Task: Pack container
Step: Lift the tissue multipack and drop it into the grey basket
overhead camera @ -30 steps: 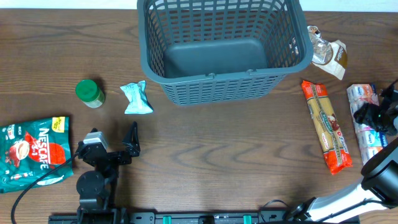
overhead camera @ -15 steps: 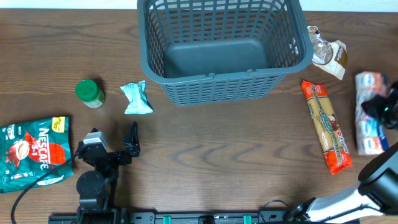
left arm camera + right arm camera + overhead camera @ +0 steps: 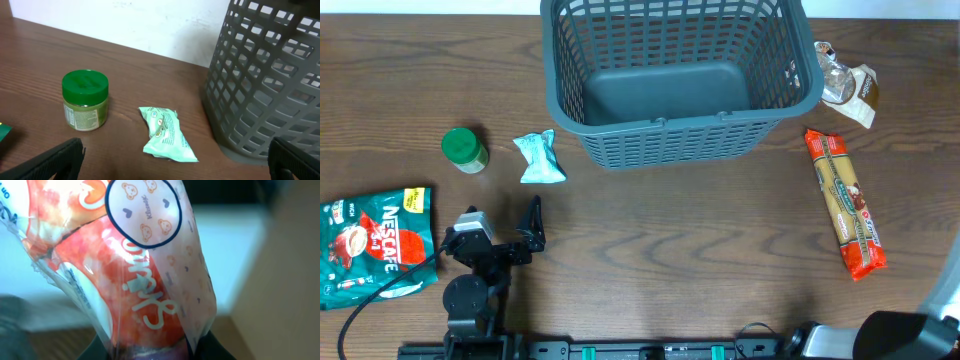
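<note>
One container (image 3: 670, 145), bare floor showing, stands ahead-right of the left gripper (image 3: 502, 225), fingers (image 3: 55, 162) spread wide and unladen; right gripper (image 3: 155, 352) clamps a red-printed plastic pack (image 3: 145, 280).

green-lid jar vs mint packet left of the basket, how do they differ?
The jar stands upright; the packet lies flat. Jar is rigid and round with a dark green lid; packet is soft, crinkled, pale mint. Packet sits nearer the container than the jar. Both rest on the table outside it.

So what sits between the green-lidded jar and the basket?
A small mint-green packet lies between jar and basket, touching neither, shown in the overhead view.
</note>
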`<state>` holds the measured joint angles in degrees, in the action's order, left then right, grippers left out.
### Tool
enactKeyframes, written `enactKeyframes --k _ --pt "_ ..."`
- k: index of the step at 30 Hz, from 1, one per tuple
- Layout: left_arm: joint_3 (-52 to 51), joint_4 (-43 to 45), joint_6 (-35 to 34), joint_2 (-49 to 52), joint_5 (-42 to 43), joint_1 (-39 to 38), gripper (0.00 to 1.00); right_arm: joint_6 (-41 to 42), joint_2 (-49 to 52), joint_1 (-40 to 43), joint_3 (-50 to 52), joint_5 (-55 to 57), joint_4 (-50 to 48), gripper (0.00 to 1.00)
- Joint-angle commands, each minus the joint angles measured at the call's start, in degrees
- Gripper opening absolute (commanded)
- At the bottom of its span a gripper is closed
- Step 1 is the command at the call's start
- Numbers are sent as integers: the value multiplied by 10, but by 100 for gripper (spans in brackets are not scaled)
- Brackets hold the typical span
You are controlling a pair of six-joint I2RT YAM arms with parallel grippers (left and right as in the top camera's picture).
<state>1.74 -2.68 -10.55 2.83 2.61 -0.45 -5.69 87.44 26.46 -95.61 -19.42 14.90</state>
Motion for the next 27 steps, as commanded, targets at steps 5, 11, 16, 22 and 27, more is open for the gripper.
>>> enactKeyframes --k 5,11,16,22,27 --pt "-15 -13 -4 -3 -7 -2 98 -114 10 -186 -13 -35 -80 1" --pt "-15 -13 -4 -3 -7 -2 99 -224 59 -321 -13 -36 -96 1" --pt "-15 -13 -4 -3 -7 -2 99 -296 112 -390 -13 -56 -96 1" --pt "-15 -13 -4 -3 -7 -2 98 -300 154 -415 -13 -55 -96 1" --pt "-15 -13 -4 -3 -7 -2 99 -299 177 -416 -13 -63 -100 71"
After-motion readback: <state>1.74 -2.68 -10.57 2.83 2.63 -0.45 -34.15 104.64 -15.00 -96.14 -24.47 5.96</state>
